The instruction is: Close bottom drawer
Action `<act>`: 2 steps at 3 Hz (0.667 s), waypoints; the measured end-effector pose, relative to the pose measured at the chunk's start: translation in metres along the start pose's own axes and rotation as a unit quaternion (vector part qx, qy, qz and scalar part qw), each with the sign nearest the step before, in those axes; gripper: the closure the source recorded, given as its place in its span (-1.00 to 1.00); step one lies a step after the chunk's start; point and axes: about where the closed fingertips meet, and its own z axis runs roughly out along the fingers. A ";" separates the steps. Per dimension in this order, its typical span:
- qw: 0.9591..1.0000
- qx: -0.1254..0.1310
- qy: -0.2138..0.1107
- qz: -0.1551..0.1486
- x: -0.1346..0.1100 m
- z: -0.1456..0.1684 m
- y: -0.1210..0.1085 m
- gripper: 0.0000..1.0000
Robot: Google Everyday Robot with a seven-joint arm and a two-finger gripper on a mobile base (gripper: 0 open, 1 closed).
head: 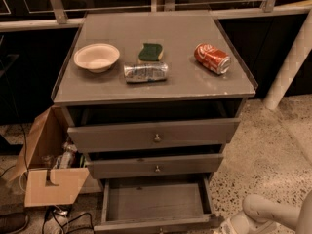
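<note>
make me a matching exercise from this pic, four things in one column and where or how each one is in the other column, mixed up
Things:
1. bottom drawer
2. red can
3. sponge
4. end effector

Descriptions:
A. green, just behind the silver can
B. low at the right of the view, beside a drawer front's right end
C. pulled out, its inside showing
D. lying on its side, on the right part of the cabinet top

Pairs: 1-C, 2-D, 3-A, 4-B
</note>
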 end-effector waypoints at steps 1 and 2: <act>0.998 -0.020 -0.043 0.049 -0.016 0.000 -0.018 1.00; 0.995 -0.021 -0.065 0.070 -0.024 0.002 -0.024 1.00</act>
